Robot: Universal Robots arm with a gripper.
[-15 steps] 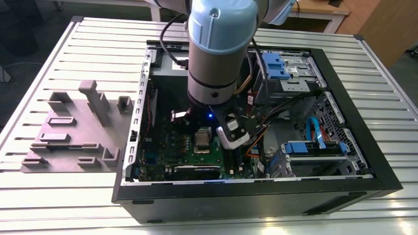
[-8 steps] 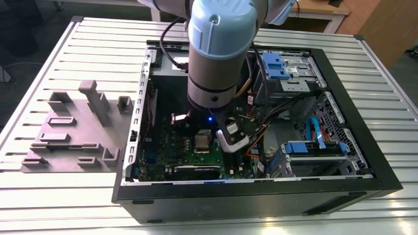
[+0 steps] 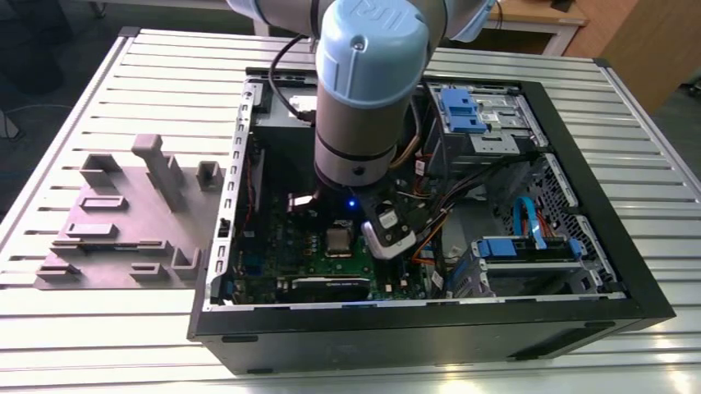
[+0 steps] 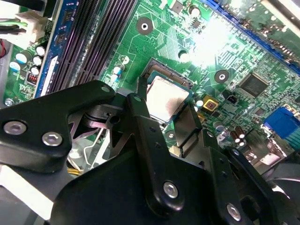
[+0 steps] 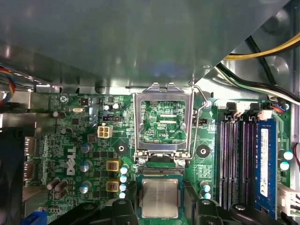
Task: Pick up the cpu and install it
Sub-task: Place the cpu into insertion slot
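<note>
The cpu [image 5: 160, 197] is held just over its socket on the green motherboard [image 3: 287, 253], just below the exterior view's centre. The hand [image 5: 160, 208] hangs right at it.

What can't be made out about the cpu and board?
One cpu edge, second wrist view: behind black links of the gripper.
Part of the board beyond the frame, first wrist view: under a grey panel.
Some board, exterior view: behind the arm.
</note>
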